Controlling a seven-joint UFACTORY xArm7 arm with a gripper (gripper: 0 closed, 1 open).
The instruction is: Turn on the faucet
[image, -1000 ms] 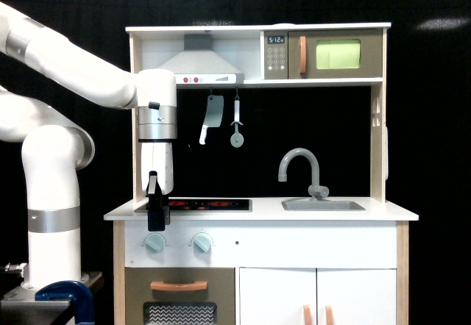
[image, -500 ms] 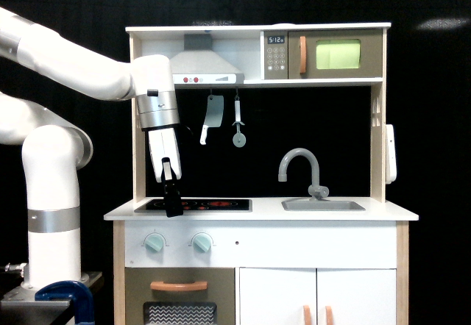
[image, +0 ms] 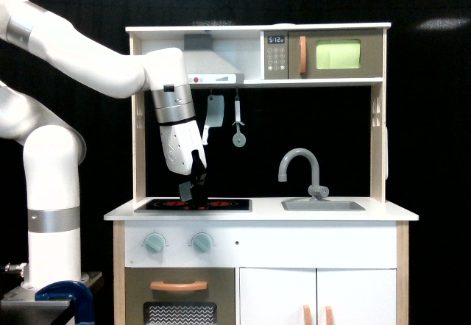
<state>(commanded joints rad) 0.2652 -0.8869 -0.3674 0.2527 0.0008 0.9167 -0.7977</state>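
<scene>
The faucet (image: 300, 165) is matte grey with a gooseneck spout, standing behind the sink (image: 323, 205) on the toy kitchen's counter, its small knob (image: 319, 190) at the base. My gripper (image: 193, 191) hangs tilted over the black stove top (image: 221, 205), well to the exterior view's left of the faucet and touching nothing. Its dark fingers overlap against the dark background, so their gap is unclear. Nothing shows between them.
A toy cleaver (image: 213, 115) and a pizza cutter (image: 238, 126) hang from the rail just beside my wrist. Mint-green stove knobs (image: 155, 243) sit on the front panel. The hood (image: 210, 64) and microwave (image: 335, 54) are overhead; side posts (image: 137, 119) frame the counter.
My gripper has swung up from the counter's left front edge and moved toward the exterior view's right, now tilted over the stove top. The faucet has not moved.
</scene>
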